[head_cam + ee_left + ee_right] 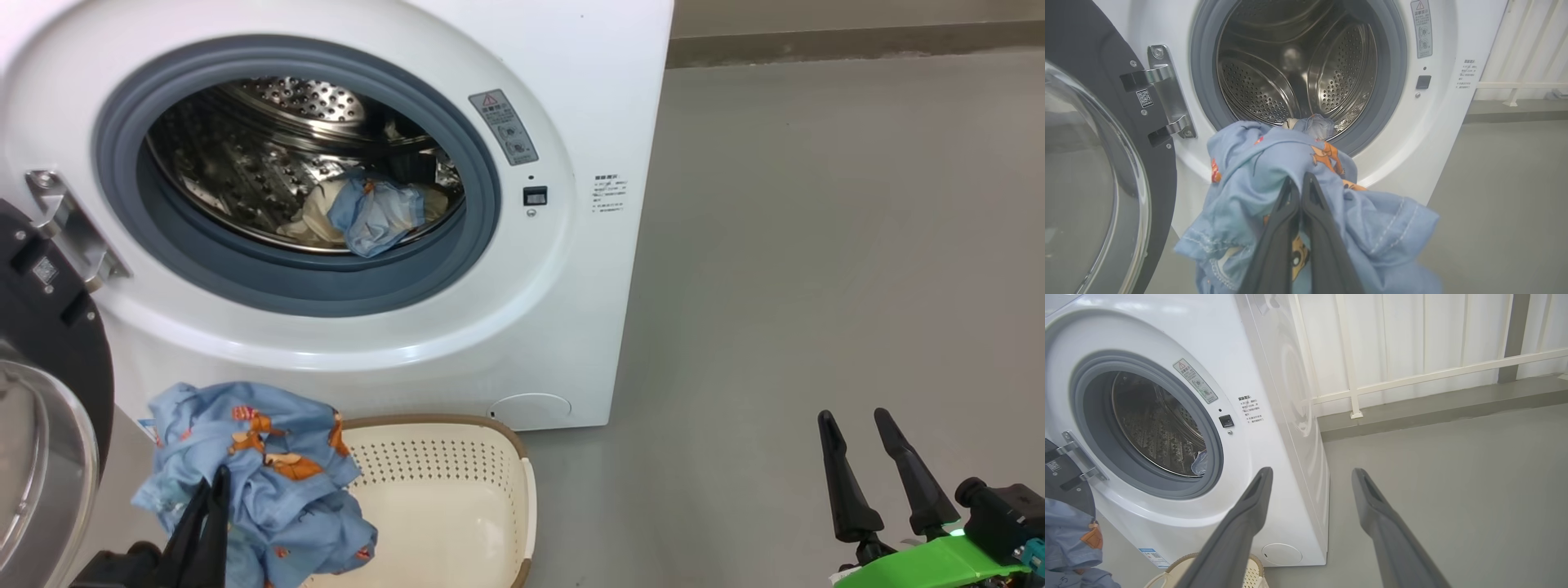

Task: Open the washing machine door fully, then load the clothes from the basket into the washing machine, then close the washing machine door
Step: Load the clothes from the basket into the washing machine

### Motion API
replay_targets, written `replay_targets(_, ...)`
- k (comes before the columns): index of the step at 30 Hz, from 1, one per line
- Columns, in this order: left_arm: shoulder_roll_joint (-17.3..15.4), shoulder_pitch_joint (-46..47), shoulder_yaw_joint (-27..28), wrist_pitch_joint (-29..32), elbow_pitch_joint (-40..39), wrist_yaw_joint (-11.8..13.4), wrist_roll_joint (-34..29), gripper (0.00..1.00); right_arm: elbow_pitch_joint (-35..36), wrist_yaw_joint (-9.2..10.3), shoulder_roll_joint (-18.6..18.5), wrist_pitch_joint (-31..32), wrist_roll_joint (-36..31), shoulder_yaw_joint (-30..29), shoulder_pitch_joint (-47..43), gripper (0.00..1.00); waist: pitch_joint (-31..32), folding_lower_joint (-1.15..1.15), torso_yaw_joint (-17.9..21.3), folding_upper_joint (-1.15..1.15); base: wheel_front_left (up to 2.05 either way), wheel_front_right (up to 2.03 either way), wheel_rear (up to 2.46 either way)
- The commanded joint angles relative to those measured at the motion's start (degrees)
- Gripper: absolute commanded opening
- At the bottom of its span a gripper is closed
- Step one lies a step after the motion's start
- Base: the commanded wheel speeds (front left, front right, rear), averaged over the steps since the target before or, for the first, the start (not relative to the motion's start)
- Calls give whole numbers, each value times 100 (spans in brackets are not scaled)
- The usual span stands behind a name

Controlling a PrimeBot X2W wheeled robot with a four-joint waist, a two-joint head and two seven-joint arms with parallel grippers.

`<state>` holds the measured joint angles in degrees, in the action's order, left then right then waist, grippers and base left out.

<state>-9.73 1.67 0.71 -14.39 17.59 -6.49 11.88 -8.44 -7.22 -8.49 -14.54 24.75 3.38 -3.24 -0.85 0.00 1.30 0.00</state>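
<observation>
By basket (457,423) | left end effector (212,482) pinching clothes (273,457) | right end effector (853,416) spread

White washer (588,98), blue garment (261,465), cream basket (441,498).
The washer is glossy white, with a grey-blue gasket (482,212) and a silver steel drum (245,163) dotted with holes. The door (57,343) has a black rim around clear glass. The garment is light blue with orange cartoon prints. The basket is perforated in rows under a brown rim. The floor (816,245) is plain grey. The right gripper (853,418) is black, its fitting (931,563) bright green.
</observation>
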Motion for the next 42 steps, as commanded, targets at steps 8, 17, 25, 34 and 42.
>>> replay_targets(8,19,-21,357,-61,-382,-23,-127,0,185,-26,-68,-46,32,84,-40,100,-50,0,-24,0,0,0,0)
replay_targets(17,95,315,411,-61,-350,-47,-223,0,233,-26,-59,-46,23,74,122,100,-470,0,52,0,0,0,0)
replay_targets(25,12,1196,473,-61,-175,-65,-316,0,266,-26,1,-46,15,127,444,100,-1088,0,190,0,0,0,0)
replay_targets(34,-333,2931,561,-61,346,-80,-371,0,325,-26,120,-46,-1,162,959,100,-1912,0,396,0,0,0,0)
replay_targets(42,-645,4507,521,-61,1337,-89,-388,0,335,-26,234,-46,14,252,1370,100,-2503,0,620,0,0,0,0)
